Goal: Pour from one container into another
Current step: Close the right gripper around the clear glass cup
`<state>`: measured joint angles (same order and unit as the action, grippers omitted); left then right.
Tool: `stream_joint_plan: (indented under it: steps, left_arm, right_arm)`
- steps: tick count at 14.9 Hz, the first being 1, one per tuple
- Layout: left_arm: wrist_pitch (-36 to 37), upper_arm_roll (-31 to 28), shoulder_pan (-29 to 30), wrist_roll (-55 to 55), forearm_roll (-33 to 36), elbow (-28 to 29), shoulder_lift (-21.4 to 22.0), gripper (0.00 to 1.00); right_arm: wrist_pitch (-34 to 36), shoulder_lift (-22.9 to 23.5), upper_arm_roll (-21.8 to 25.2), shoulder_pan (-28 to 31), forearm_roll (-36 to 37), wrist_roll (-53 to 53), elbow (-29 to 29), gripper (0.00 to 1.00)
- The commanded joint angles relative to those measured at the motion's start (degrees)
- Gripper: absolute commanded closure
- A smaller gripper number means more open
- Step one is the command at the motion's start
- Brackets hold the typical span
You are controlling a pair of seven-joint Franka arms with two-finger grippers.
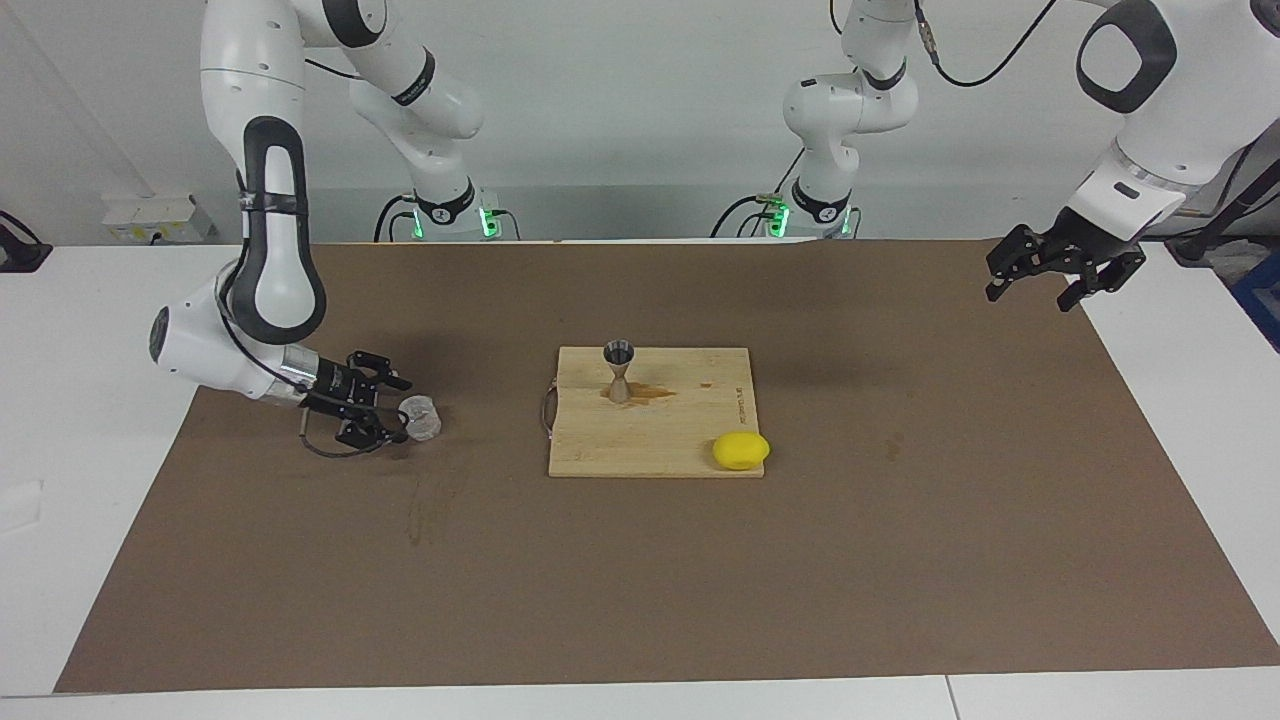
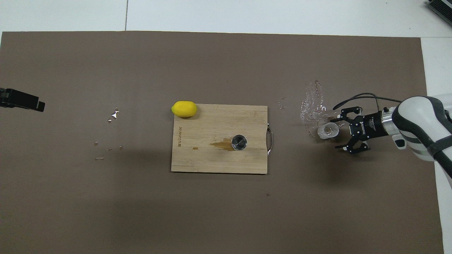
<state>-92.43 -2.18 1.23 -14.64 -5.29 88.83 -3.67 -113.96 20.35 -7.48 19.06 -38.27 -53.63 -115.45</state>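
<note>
Clear cup point(image 1: 421, 419) faint between right gripper's point(image 1: 392, 410) spread fingers.

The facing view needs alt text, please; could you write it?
The right gripper sits low, its open jaws around a clear cup on the brown mat. A metal jigger and lemon rest on the cutting board; the left gripper waits.

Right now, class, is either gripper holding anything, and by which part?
Nothing is held. The right gripper is open beside the clear cup, which stands on the mat. The left gripper waits open in the air.
</note>
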Motion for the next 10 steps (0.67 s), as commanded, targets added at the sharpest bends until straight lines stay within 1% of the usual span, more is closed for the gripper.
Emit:
stream_joint_plan:
  steps: [1, 3, 6, 7, 9, 10]
  left_arm:
    - [0.23, -0.89, -0.7, 1.01, 1.25, 1.78, 1.74, 0.0]
    - [0.58, -0.98, -0.79, 1.1, 1.33, 1.61, 1.65, 0.0]
    - [1.54, -1.24, -0.79, 1.1, 1.34, 1.26, 1.74, 0.0]
    - [2.07, -1.42, -0.79, 1.1, 1.34, 1.26, 1.74, 0.0]
    - [3.65, -1.68, -0.7, 1.1, 1.34, 1.26, 1.83, 0.0]
    - [4.35, -1.77, -0.79, 1.1, 1.42, 1.26, 1.92, 0.0]
  right_arm:
    - [-1.53, -2.33, -0.6, 0.45, -3.21, 1.86, -3.29, 0.06]
    - [-2.05, -2.33, -0.6, -0.08, -4.79, 1.86, -3.29, 0.09]
    - [-2.76, -2.33, -0.6, -0.08, -5.06, 1.86, -3.38, 0.12]
    - [-2.76, -2.33, -0.6, -0.08, -5.15, 1.86, -3.47, 0.14]
    - [-2.76, -2.42, -0.6, 0.01, -6.54, 1.86, -3.82, 0.22]
    - [-2.67, -2.68, -0.6, 0.01, -7.6, 1.95, -3.99, 0.32]
